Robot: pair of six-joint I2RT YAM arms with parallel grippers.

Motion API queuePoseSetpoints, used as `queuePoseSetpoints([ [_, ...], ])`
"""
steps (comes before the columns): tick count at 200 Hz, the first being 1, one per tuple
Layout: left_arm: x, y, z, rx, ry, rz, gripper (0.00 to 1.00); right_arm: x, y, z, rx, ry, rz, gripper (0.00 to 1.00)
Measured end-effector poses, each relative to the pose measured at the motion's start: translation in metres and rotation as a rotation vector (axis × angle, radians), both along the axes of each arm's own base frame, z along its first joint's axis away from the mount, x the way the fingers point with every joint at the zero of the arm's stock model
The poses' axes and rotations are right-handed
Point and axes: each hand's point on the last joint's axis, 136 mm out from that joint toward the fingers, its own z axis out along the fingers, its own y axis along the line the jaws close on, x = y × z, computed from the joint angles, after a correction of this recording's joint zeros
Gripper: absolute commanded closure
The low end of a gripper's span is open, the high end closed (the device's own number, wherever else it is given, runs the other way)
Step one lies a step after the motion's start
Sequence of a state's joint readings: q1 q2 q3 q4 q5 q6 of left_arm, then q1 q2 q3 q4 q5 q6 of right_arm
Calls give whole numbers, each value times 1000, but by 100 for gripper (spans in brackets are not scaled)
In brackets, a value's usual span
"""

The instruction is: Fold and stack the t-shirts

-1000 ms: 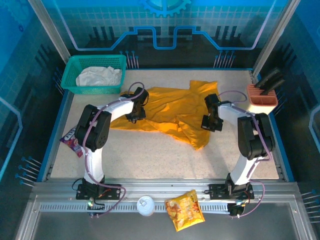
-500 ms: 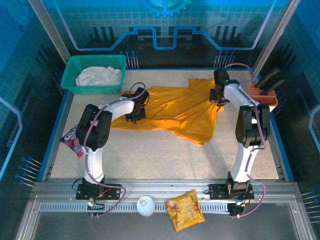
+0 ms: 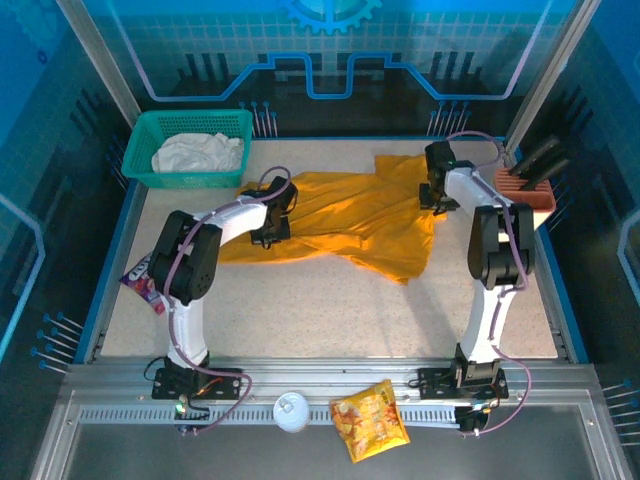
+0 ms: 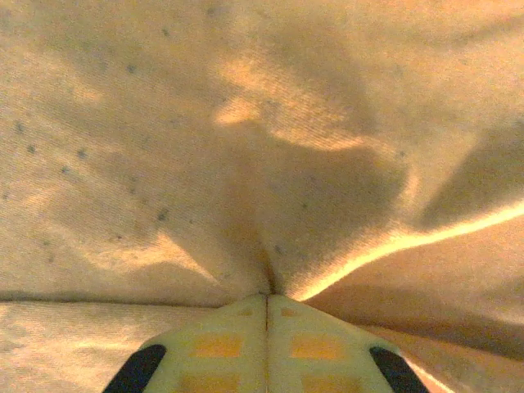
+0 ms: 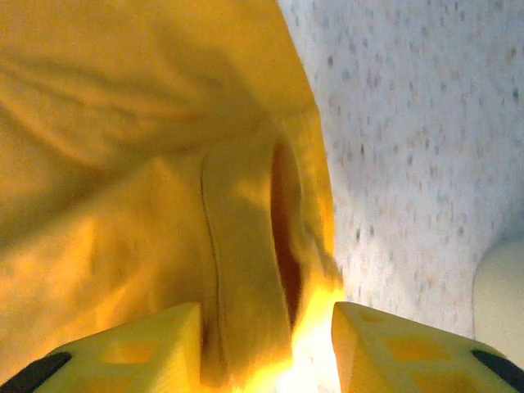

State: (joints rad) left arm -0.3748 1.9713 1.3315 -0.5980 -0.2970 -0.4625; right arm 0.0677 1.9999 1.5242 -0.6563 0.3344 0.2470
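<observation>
A mustard t-shirt (image 3: 350, 215) lies spread and wrinkled across the middle of the table. My left gripper (image 3: 268, 230) is down on its left part. In the left wrist view its jaws (image 4: 268, 296) are shut, with the cloth (image 4: 270, 164) puckering into the tips. My right gripper (image 3: 437, 197) is at the shirt's back right corner. In the right wrist view it (image 5: 262, 327) stands open, a hemmed sleeve (image 5: 246, 237) lying loose between the fingers. An off-white t-shirt (image 3: 197, 153) sits crumpled in the teal basket (image 3: 150, 125).
A peach rack (image 3: 525, 195) with black tools stands at the right edge, close to my right arm. A purple packet (image 3: 145, 282) lies at the left edge. A snack packet (image 3: 368, 420) and a white round lid (image 3: 291, 411) rest on the front rail.
My right gripper carried the shirt's right side from the front toward the back right corner, then opened its jaws. The shirt now lies about as wide as before. The left gripper stayed put.
</observation>
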Motion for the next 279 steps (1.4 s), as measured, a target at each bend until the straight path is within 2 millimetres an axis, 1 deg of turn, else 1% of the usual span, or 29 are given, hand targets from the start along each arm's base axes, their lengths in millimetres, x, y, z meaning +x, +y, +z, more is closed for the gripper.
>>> queuePoseSetpoints([
  [13, -3, -3, 10, -4, -14, -17, 71, -27, 6, 7, 19, 2, -7, 52],
  [22, -3, -6, 21, -12, -35, -32, 64, -46, 14, 11, 35, 2, -2, 53],
  [39, -1, -12, 45, -37, -90, -48, 53, -78, 36, 17, 76, -9, 21, 53],
  [51, -1, -16, 62, -51, -129, -60, 47, -98, 54, 17, 106, -9, 51, 53],
  [72, -4, -21, 85, -71, -175, -72, 41, -130, 85, 9, 139, 19, 112, 53],
  [93, -8, -26, 97, -82, -196, -86, 39, -156, 109, 0, 159, 52, 177, 53],
  [112, -12, -30, 106, -89, -208, -99, 38, -173, 125, -4, 172, 71, 220, 54],
  [121, -14, -30, 109, -91, -212, -102, 38, -178, 130, -6, 175, 79, 234, 54],
  [142, -16, -31, 117, -97, -226, -107, 44, -186, 134, -13, 175, 102, 245, 54],
  [158, -17, -31, 122, -103, -237, -106, 45, -186, 137, -19, 174, 116, 244, 54],
  [184, -18, -31, 125, -109, -242, -107, 46, -189, 142, -37, 148, 176, 252, 54],
  [205, -19, -30, 126, -109, -241, -108, 48, -187, 149, -48, 124, 212, 261, 57],
  [212, -19, -31, 126, -110, -240, -108, 49, -187, 150, -51, 110, 223, 262, 62],
  [219, -20, -30, 126, -110, -237, -108, 51, -187, 150, -54, 97, 230, 259, 69],
  [228, -21, -30, 125, -108, -234, -109, 52, -185, 152, -51, 89, 222, 252, 81],
  [234, -21, -30, 125, -108, -232, -109, 53, -183, 151, -50, 75, 216, 254, 93],
  [240, -21, -30, 125, -107, -231, -109, 54, -183, 149, -49, 62, 213, 251, 100],
  [264, -22, -29, 124, -105, -226, -109, 56, -183, 140, -44, 11, 214, 236, 100],
  [279, -22, -29, 124, -105, -226, -109, 61, -182, 138, -32, -6, 210, 251, 100],
])
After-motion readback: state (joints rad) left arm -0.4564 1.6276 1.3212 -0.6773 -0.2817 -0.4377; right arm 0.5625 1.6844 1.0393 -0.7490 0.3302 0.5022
